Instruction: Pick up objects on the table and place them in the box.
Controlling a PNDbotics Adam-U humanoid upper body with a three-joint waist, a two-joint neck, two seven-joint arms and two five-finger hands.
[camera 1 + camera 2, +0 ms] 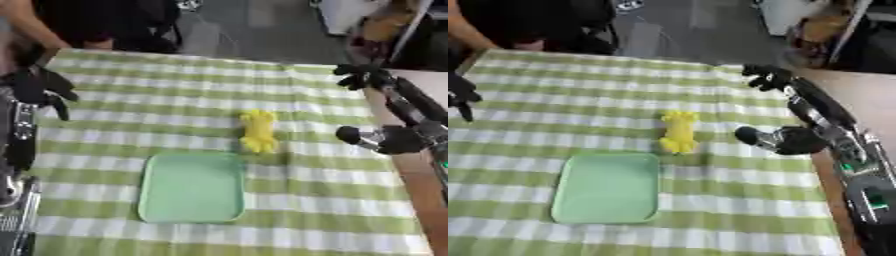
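A yellow lumpy toy (258, 131) lies on the checked cloth, just past the far right corner of the shallow green tray (191, 216), which has nothing in it. My left hand (39, 87) hangs over the table's left edge with its fingers spread and relaxed, holding nothing, well left of the toy. Over the table's far right side is my right hand (767, 76), fingers loosely bent and empty, up and to the right of the toy. The black thumb of the right hand (785, 140) juts out level with the toy.
The green-and-white checked cloth (114, 135) covers the table. A bare wooden strip (868, 100) runs along the right side. A person stands at the far left edge, touching nothing on the table.
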